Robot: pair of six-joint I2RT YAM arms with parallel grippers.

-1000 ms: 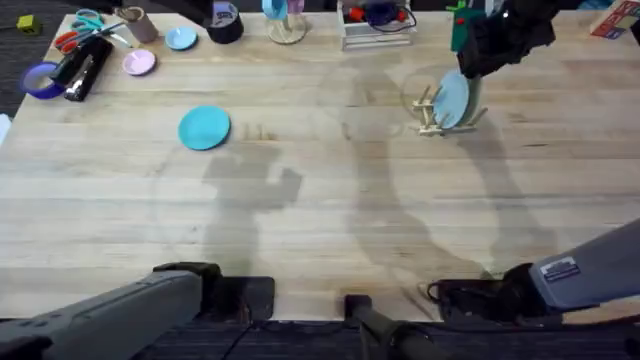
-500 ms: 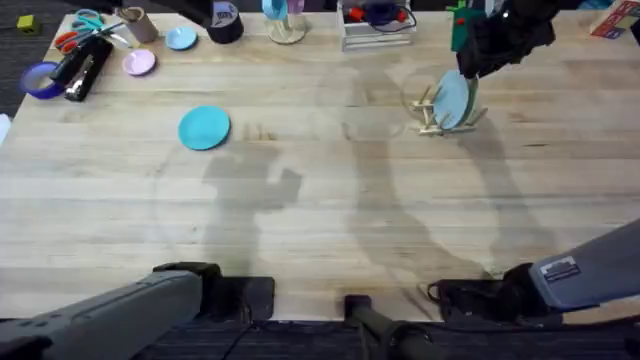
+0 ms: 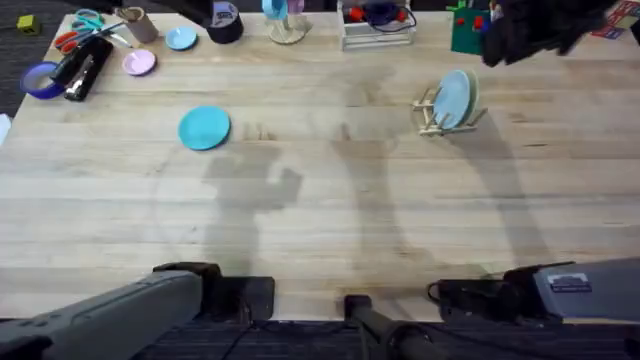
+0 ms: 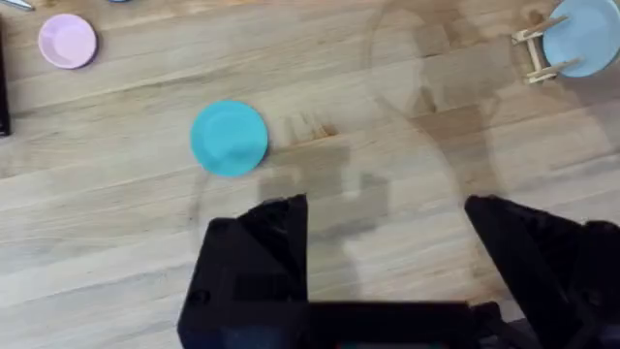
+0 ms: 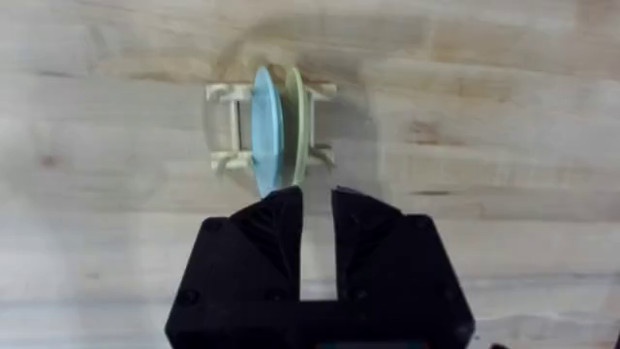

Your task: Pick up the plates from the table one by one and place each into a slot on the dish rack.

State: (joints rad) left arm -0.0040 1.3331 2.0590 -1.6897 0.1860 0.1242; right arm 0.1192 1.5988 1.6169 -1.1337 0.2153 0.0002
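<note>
A turquoise plate [image 3: 205, 128] [image 4: 229, 138] lies flat on the left part of the table [image 3: 320, 210]. At the back right stands the small wooden dish rack [image 3: 432, 112] [image 5: 225, 126]. Two plates stand upright in its slots, a pale blue one [image 3: 452, 98] [image 5: 263, 126] and a cream one [image 5: 296, 116]. My right gripper [image 3: 515, 32] [image 5: 317, 208] hovers behind and to the right of the rack, apart from it. Its fingers are narrowly open with nothing between them. My left gripper [image 4: 383, 208] is wide open and empty, high above the table nearer than the turquoise plate.
Along the back edge sit scissors [image 3: 80, 25], a black stapler [image 3: 82, 65], purple tape [image 3: 42, 80], a small pink dish [image 3: 139, 62] [image 4: 68, 41], a small blue dish [image 3: 181, 38], a white wire stand [image 3: 377, 25] and a green box [image 3: 467, 28].
My right gripper has drawn back from the rack toward the back right. The pale blue plate stays standing in the rack. The left arm has not moved.
</note>
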